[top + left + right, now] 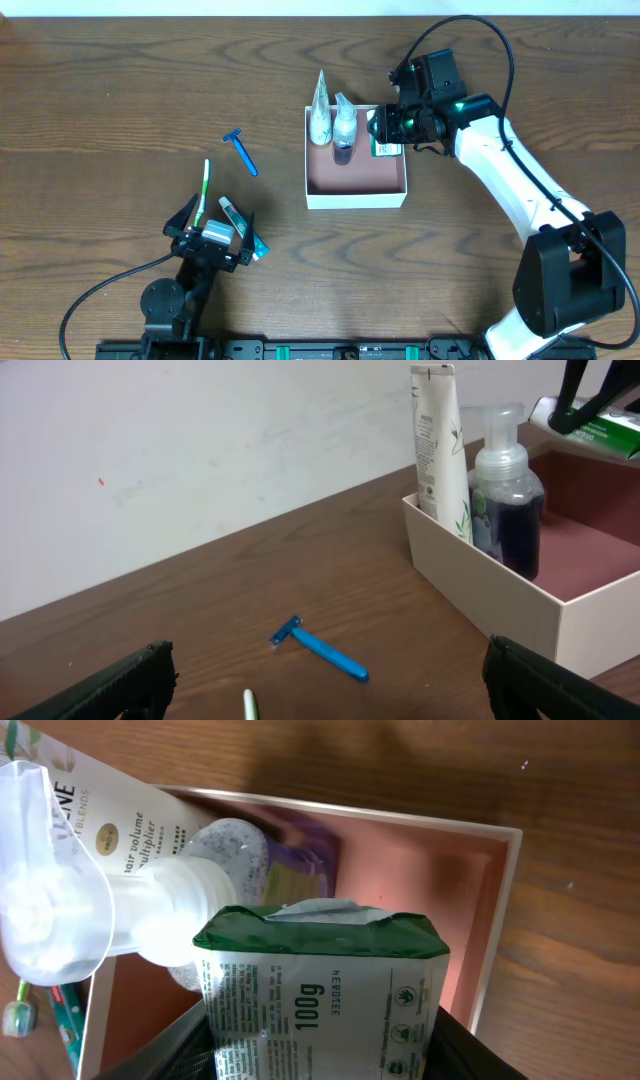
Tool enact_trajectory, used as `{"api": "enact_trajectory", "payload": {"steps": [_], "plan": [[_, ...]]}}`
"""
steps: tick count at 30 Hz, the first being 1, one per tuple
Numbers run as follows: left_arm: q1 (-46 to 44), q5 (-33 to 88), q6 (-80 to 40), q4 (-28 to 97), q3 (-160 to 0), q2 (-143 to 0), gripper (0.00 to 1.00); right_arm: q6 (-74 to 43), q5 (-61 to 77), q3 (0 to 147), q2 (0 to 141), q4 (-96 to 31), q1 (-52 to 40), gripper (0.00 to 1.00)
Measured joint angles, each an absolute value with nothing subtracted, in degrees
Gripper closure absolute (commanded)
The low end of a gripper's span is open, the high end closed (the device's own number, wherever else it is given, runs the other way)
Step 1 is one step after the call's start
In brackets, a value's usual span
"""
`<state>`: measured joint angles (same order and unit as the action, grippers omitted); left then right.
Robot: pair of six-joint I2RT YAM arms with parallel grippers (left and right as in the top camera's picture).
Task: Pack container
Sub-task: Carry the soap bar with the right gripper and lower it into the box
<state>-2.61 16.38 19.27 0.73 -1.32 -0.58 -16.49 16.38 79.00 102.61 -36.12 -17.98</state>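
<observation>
Fingers of my right gripper pinch a green-and-white packet over the container.
My left gripper stands wide, gripping nothing; packet possibly touches the container's far wall.

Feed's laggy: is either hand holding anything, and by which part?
The right hand grips the green-and-white packet by its sides, crimped end sticking out over the container. The left hand is open, holding nothing.

The container lies flat on the surface before me, right of centre — square, shallow, open-topped, thin white walls, pinkish-brown inside. A white tube and pump bottle stand in its far-left corner — a green packet hangs over the far-right.
</observation>
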Motion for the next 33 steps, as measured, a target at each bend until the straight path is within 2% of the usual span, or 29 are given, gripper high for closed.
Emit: {"api": "enact_trajectory", "payload": {"steps": [14,16,19,24,33], "plan": [[-2.6,16.4,19.3,0.7,-1.3,-0.6,0.02,-16.3,14.7,79.0,108.0,-34.4,-19.0,0.56],[-2.6,16.4,19.3,0.7,-1.3,-0.6,0.02,-16.3,14.6,79.0,108.7,-33.8,-19.3,0.55],[-2.6,16.4,19.3,0.7,-1.3,-0.6,0.02,-16.3,14.5,79.0,109.8,-32.8,-19.6,0.45],[-2.6,16.4,19.3,0.7,-1.3,-0.6,0.02,-16.4,14.3,79.0,110.3,-32.2,-20.0,0.37],[-2.6,16.4,19.3,0.7,-1.3,-0.6,0.02,-16.3,13.8,79.0,110.3,-30.6,-20.1,0.37]]}}
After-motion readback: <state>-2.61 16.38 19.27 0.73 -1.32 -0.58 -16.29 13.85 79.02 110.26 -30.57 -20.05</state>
